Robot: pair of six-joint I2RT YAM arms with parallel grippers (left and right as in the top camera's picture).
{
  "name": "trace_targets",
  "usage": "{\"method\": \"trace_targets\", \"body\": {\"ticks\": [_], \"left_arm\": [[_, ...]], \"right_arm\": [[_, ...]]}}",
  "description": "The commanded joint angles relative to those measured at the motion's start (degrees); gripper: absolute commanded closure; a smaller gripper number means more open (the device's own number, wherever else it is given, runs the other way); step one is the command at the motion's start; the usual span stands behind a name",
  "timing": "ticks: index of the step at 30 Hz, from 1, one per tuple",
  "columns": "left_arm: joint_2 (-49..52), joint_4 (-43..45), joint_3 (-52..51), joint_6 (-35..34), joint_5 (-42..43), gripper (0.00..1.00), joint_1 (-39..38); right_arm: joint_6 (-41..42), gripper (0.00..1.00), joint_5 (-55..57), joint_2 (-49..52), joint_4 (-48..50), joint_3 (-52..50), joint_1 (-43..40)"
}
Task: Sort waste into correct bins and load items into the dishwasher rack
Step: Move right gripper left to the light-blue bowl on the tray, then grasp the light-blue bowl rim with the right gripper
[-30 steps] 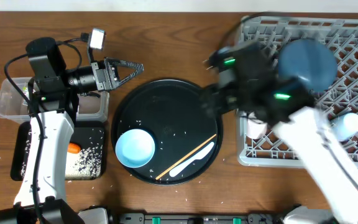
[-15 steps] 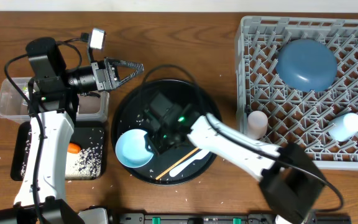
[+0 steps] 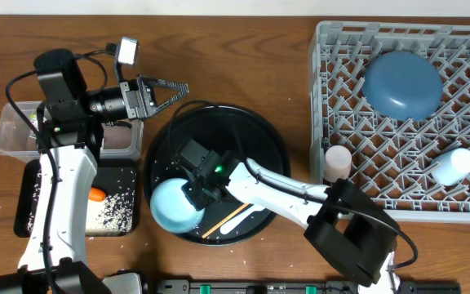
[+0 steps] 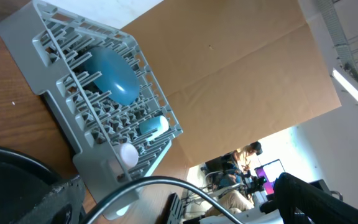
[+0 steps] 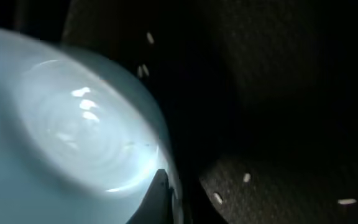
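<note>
The light-blue bowl (image 3: 168, 209) lies in the round black tray (image 3: 219, 122), at its front left. My right gripper (image 3: 196, 194) is shut on the bowl's right rim; in the right wrist view one dark finger (image 5: 156, 198) presses inside the bowl (image 5: 67, 137). A white spoon (image 3: 250, 212) and a chopstick (image 3: 217, 227) lie beside it. The grey dishwasher rack (image 3: 320, 98) holds the dark-blue plate (image 3: 402, 83), a pink cup (image 3: 338, 161) and a light blue cup (image 3: 452, 166). My left gripper (image 3: 174, 88) hangs open and empty above the table at the left.
A clear tub (image 3: 15, 131) stands at the far left. In front of it, the flat black tray (image 3: 35, 184) holds rice grains and an orange carrot (image 3: 96, 194). Loose rice grains (image 5: 247, 178) dot the round tray. The left wrist view looks across at the rack (image 4: 55, 37).
My right arm swung from the rack over to the round tray and its jaws closed on the bowl's rim. The bowl shifted slightly toward the front left. The left arm stayed still.
</note>
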Motion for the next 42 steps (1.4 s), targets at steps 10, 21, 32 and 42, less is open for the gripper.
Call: {"method": "trace_targets", "body": {"ticks": [10,21,32,42], "left_arm": [[0.11,0.09,0.07,0.98,0.59,0.02,0.13],[0.09,0.09,0.07,0.98,0.57,0.02,0.13],[0.11,0.09,0.07,0.98,0.57,0.02,0.15],[0.09,0.09,0.07,0.98,0.59,0.02,0.13]], "right_arm": [[0.63,0.99,21.18,-14.16,-10.6,0.17,-5.66],[-0.2,0.99,45.81,-38.93,-26.4,0.17,-22.99],[-11.26,0.99,7.19,-44.61,-28.5,0.04,-43.5],[-7.3,0.58,-15.47,-34.38,-20.33,-4.66,-30.91]]}}
